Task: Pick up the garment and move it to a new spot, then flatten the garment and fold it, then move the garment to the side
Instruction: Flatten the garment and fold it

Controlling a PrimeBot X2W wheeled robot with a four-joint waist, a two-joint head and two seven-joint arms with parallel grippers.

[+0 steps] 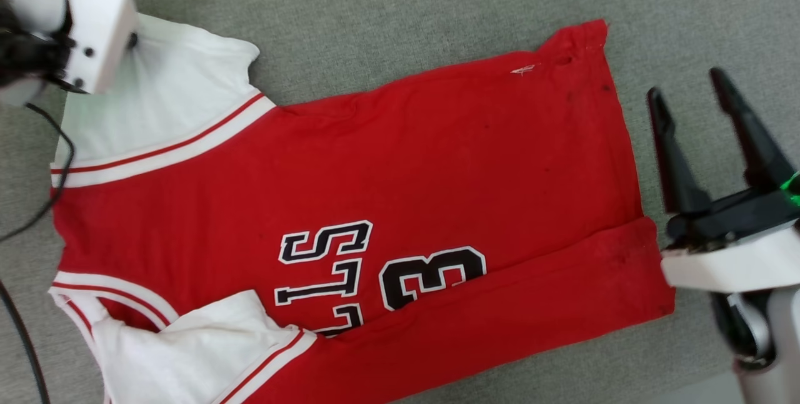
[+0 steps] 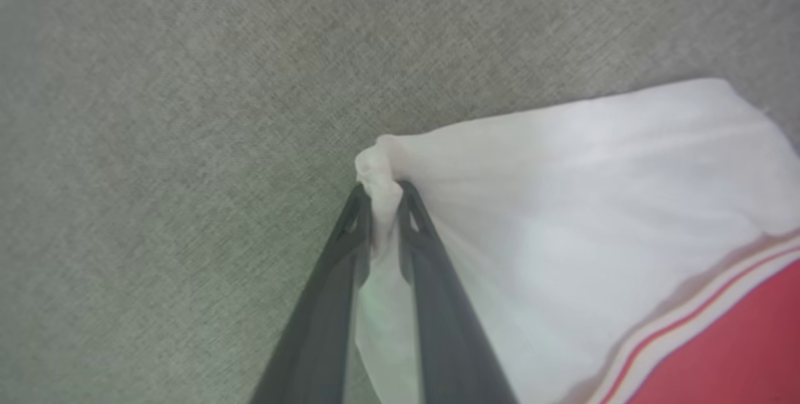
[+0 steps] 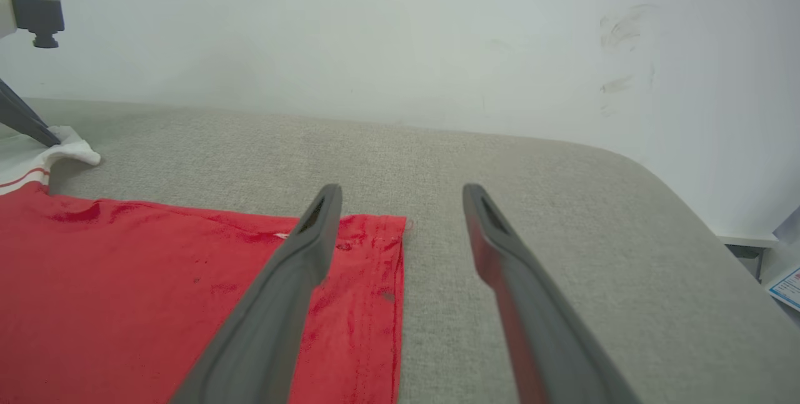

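Observation:
The garment point(image 1: 400, 166), a red jersey T-shirt with white sleeves, lies spread on the grey surface, its near long edge folded over the black letters and number. My left gripper point(image 2: 382, 194) is shut on the tip of the far white sleeve point(image 2: 562, 216); its pale forearm point(image 1: 94, 16) shows at the top left of the head view. My right gripper point(image 1: 687, 88) stands open just past the hem point(image 3: 381, 279), with nothing between its fingers. The garment point(image 3: 156, 291) lies to the lower left in the right wrist view, where the left gripper's fingers point(image 3: 25, 119) pinch the sleeve.
A grey fabric surface point(image 1: 400, 4) lies under everything, with a white wall point(image 3: 375, 35) behind it and a rounded edge at the right point(image 3: 687, 204). A black cable point(image 1: 37, 204) hangs at the left.

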